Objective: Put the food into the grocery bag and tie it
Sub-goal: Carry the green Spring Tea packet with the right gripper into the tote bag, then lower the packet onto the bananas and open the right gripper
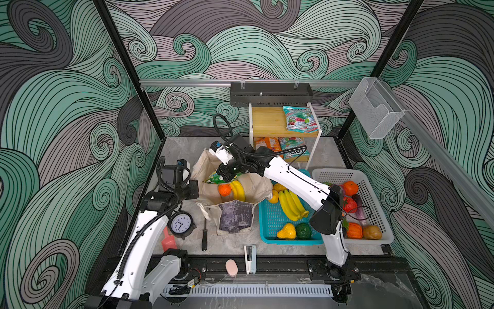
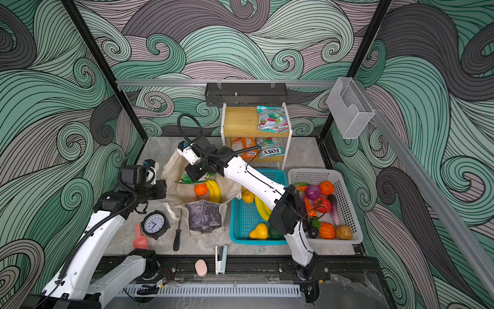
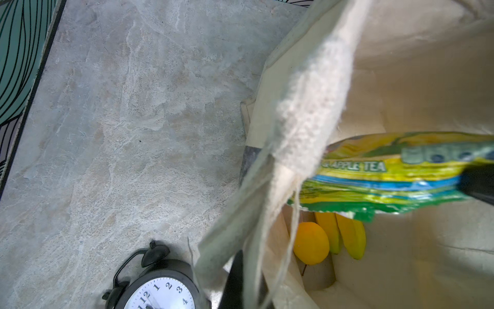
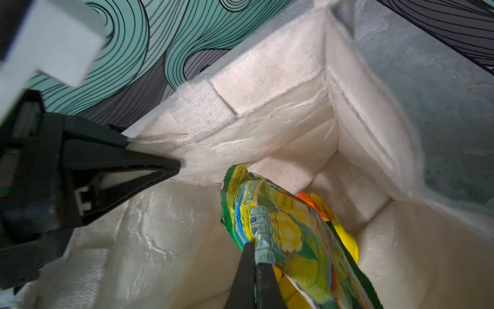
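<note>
The cream grocery bag [image 1: 235, 218] [image 2: 204, 218] stands open mid-table in both top views. An orange [image 1: 224, 189] and yellow bananas [image 1: 238, 190] lie inside it. My right gripper [image 1: 227, 175] [image 4: 255, 256] hangs over the bag's mouth, shut on a yellow-green candy packet [image 4: 283, 227] [image 3: 387, 174] that dips into the bag. My left gripper [image 1: 196, 188] [image 3: 242, 278] sits at the bag's left rim, shut on the cream strap handle [image 3: 307, 107], holding that side up. More food sits in the two baskets and on the shelf.
A teal basket [image 1: 270, 219] with bananas and peppers sits right of the bag, then a white basket [image 1: 374, 187] of vegetables. Candy packets [image 1: 299, 119] lie on a wooden shelf behind. A clock [image 1: 181, 223], screwdriver [image 1: 204, 235], stapler [image 1: 250, 258] and pink scoop [image 1: 168, 240] lie in front.
</note>
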